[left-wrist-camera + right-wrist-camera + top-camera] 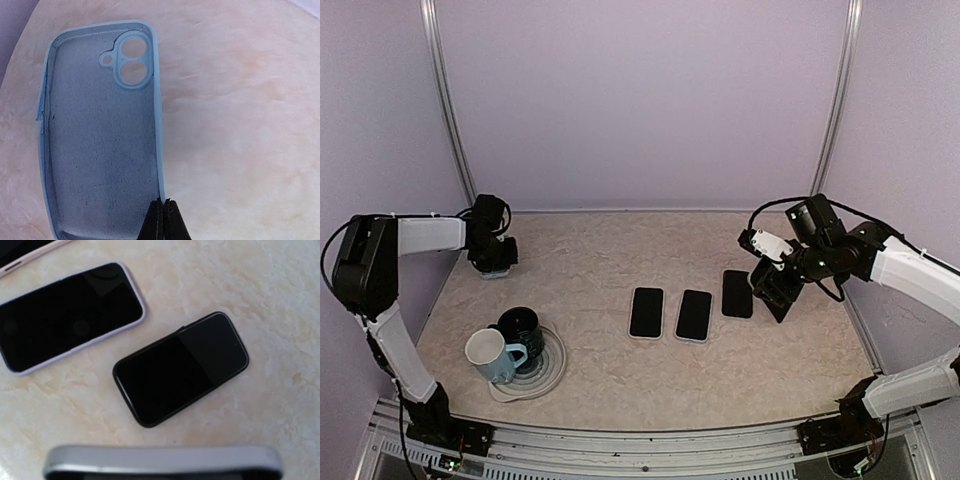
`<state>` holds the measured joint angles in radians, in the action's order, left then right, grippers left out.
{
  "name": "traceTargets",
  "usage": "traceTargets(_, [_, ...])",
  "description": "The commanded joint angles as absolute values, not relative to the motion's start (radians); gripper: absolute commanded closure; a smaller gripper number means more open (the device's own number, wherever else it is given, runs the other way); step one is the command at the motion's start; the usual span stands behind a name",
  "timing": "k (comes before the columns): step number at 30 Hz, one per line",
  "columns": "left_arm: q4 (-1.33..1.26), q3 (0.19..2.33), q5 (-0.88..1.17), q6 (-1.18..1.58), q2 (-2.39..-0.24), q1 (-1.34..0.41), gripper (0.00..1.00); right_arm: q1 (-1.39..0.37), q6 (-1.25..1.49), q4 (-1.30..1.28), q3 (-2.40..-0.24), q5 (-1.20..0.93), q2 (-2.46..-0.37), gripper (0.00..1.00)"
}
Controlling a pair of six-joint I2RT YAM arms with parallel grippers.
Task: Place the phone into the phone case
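Observation:
A light blue phone case (100, 145) lies open side up, its camera cutout at the far end. My left gripper (164, 212) is shut on the case's right wall, at the table's far left (491, 258). My right gripper (773, 287) is at the right, above the table, shut on a phone (162, 461). The phone's silver edge crosses the bottom of the right wrist view and hides the fingers. The phone shows as a dark tilted slab (782, 297) in the top view.
Three cased phones lie screen up mid-table: a black-cased one (737, 293) (180, 367), a lilac-cased one (693, 315) (70, 315) and another (646, 312). A pale mug (488, 352) and a dark mug (523, 328) stand on a plate (552, 372) at front left.

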<state>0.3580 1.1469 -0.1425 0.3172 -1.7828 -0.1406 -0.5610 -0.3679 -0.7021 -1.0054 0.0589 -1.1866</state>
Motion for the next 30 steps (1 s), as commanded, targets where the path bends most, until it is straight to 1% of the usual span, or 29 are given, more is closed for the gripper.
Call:
traceTargets(1, [0.413,1.249,-0.261,0.345,-1.568,-0.351,1.0,-0.562,-0.332,-0.633,-1.066,0.078,-1.151,0.44])
traceTargets(3, [0.43,1.261,-0.303,0.374,-1.485,-0.48,1.0,-0.563,-0.325,-0.625,-1.081,0.075,-1.151,0.45])
traceTargets(6, [0.453,1.237,-0.33,0.493,-1.389,-0.657,1.0,-0.563,-0.307,-0.609,-1.09,0.059,-1.146,0.44])
traceTargets(10, [0.462,1.161,-0.348,0.656,-1.351,-0.938,1.0,-0.564,-0.29,-0.587,-1.083,0.027,-1.134,0.45])
traceTargets(14, [0.499,1.163,-0.305,0.736,-1.453,-1.158,1.0,-0.565,-0.276,-0.588,-1.075,0.045,-1.131,0.47])
traceTargets(17, [0.569,1.237,-0.274,0.717,-1.613,-1.279,1.0,-0.565,-0.265,-0.592,-1.08,0.075,-1.133,0.49])
traceTargets(20, [0.635,1.302,-0.258,0.7,-1.758,-1.35,1.0,-0.566,-0.249,-0.594,-1.08,0.073,-1.131,0.5])
traceTargets(22, [0.617,1.299,-0.218,0.7,-1.803,-1.361,1.0,-0.567,-0.235,-0.588,-1.07,0.062,-1.123,0.49])
traceTargets(30, [0.515,1.284,-0.045,0.685,-1.901,-1.368,1.0,-0.574,-0.248,-0.592,-1.062,0.067,-1.123,0.49])
